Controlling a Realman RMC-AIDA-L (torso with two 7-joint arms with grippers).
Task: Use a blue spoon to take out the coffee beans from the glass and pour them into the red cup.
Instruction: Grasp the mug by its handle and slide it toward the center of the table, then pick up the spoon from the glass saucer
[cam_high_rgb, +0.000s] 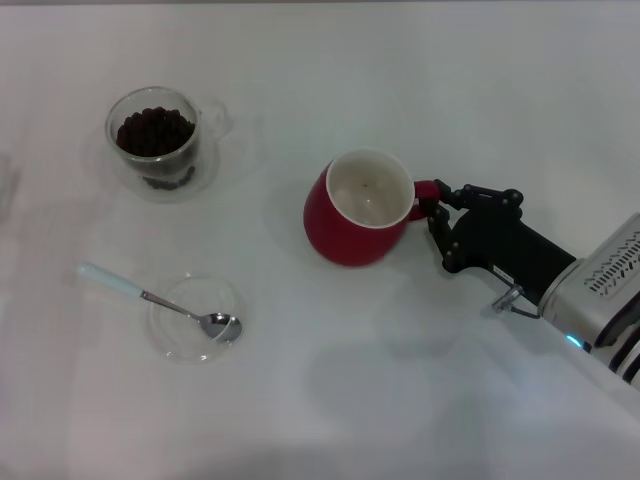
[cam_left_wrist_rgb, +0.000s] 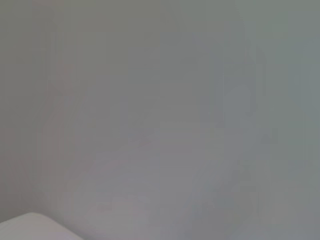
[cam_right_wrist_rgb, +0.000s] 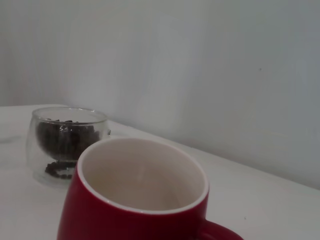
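Two fingers (cam_high_rgb: 437, 212) pinch the red cup (cam_high_rgb: 357, 210) handle.

Glossy ceramic red cup (cam_high_rgb: 357, 210); clear glass (cam_high_rgb: 155, 140); shiny metal blue spoon (cam_high_rgb: 160, 300).

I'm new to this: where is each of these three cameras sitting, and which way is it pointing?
Head view: up on the robot's head, looking down at the table; the right arm shows, its claw at the red cup handle.
Left wrist view: on the left arm, facing a blank pale surface; no claw visible.
Right wrist view: low behind the red cup, looking across it to the glass; no claw visible.
Shared: head and right wrist views both show cup and glass.
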